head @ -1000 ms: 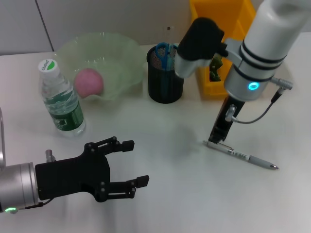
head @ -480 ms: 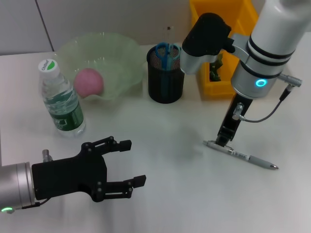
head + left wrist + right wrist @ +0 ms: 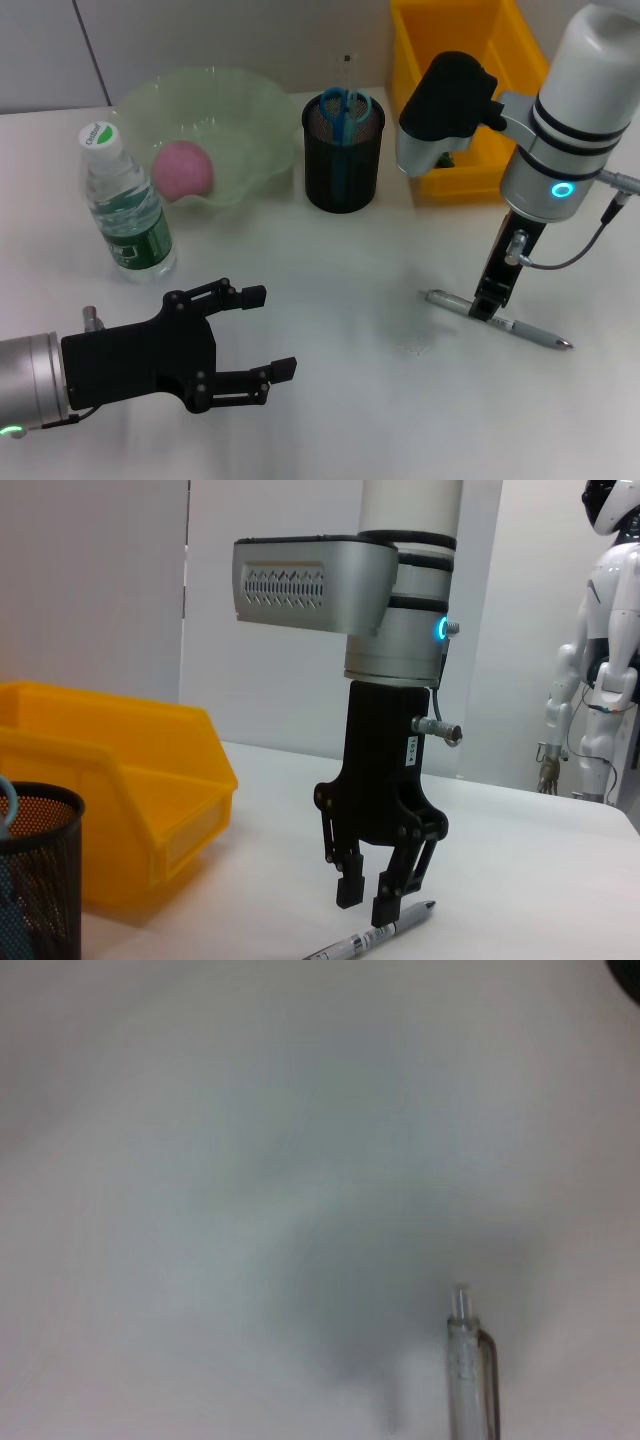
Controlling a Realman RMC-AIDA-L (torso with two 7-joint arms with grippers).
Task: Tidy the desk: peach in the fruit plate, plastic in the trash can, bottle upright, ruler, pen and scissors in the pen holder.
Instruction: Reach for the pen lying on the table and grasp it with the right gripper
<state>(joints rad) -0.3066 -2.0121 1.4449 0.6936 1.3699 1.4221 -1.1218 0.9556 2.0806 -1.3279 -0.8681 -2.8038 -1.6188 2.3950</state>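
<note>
Pen (image 3: 497, 322) flat on table — tip toward robot's right, right end effector (image 3: 486, 306) narrowly open over it, left end effector (image 3: 262, 332) wide

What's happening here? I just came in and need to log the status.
The right tool is down over the pen lying on the desk, fingers open astride it, not yet closed. The left tool hovers open near the front, holding nothing. The peach sits in the fruit plate, the bottle stands upright, and scissors are in the pen holder.
</note>
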